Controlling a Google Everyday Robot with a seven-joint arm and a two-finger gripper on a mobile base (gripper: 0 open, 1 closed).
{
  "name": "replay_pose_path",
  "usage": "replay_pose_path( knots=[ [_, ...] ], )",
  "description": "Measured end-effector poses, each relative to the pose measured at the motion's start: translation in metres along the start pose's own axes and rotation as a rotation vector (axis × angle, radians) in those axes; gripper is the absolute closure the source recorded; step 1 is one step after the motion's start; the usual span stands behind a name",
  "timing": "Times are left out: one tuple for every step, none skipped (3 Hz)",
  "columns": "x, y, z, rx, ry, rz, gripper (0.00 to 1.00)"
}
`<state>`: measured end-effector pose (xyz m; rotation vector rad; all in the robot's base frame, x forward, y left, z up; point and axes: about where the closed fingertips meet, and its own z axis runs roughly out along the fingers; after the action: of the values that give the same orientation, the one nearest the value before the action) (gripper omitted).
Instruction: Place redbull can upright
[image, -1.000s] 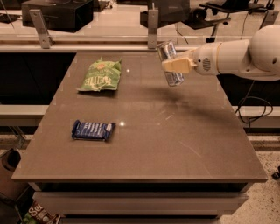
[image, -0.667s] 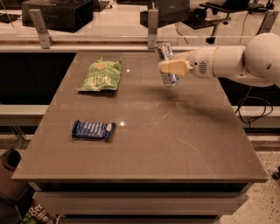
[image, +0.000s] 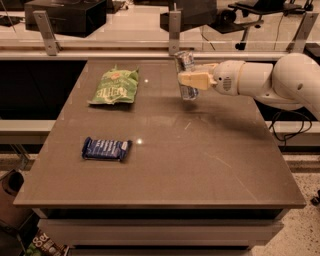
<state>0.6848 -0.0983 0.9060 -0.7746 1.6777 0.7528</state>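
End effector (image: 189, 80) is clamped on the near-upright redbull can (image: 184, 60) (seemingly just above the table (image: 200, 165)), so next it lowers, then releases.

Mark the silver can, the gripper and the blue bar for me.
slim silver redbull can (image: 189, 92): camera view, lower body
cream two-finger gripper (image: 187, 79): camera view, between fingertips, over brown table (image: 200, 165) far side
blue wrapped snack bar (image: 106, 148): camera view, wrapper middle

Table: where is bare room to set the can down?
The tool, at far centre, holds the can. Bare: the table's middle, right half and near edge. Crowded: left side, with the bag and bar.
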Motion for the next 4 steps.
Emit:
replay_pose_path(
  knots=[
    [0.005,-0.001,0.005,-0.016,-0.035,0.01,1.0],
    [0.012,-0.003,0.008,-0.025,-0.059,0.024,1.0],
    [0.023,-0.006,0.008,-0.024,-0.08,0.049,1.0],
    [0.034,-0.011,0.01,-0.021,-0.096,0.077,1.0]
  ],
)
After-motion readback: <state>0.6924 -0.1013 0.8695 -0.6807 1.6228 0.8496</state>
